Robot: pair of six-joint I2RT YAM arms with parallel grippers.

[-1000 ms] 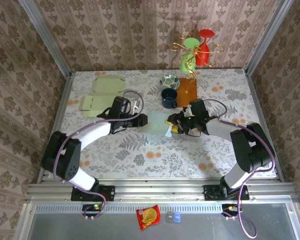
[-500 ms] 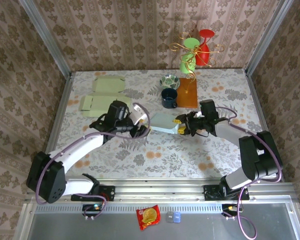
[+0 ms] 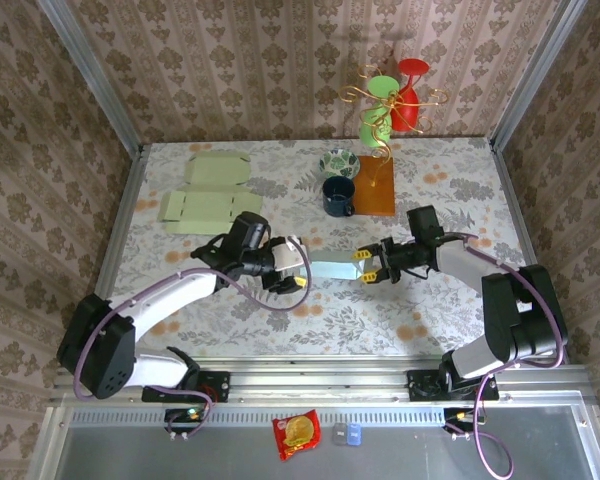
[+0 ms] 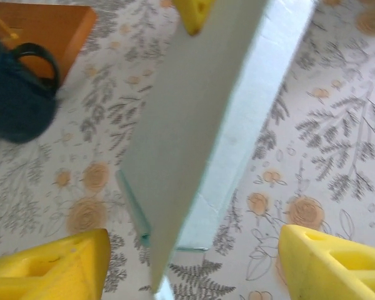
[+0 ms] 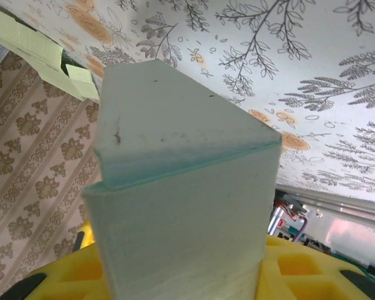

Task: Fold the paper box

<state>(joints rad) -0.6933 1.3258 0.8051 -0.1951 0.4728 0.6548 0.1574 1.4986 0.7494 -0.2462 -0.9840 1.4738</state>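
- Since the frame half a second back, the paper box (image 3: 330, 269) has come nearer the arms' bases and now lies level between the two grippers, over the middle of the table (image 3: 450, 180).
- Left gripper (image 3: 300, 265) has swung in at the box's left end with its jaws spread. In its wrist view the yellow fingers (image 4: 56, 269) stand well out on either side of the box's narrow edge, and neither touches it.
- Right gripper (image 3: 364, 268) is clamped on the box's other end, and its yellow pads (image 5: 300, 265) sit against the pale teal card from both sides.
- Folded into a long, slim sleeve, the box is held up off the floral table top.
- Beyond the box a dark blue mug (image 3: 338, 195) stands just beside an orange board (image 3: 375, 185).
- Flat green card blanks (image 3: 205, 190) lie at the table's far left.
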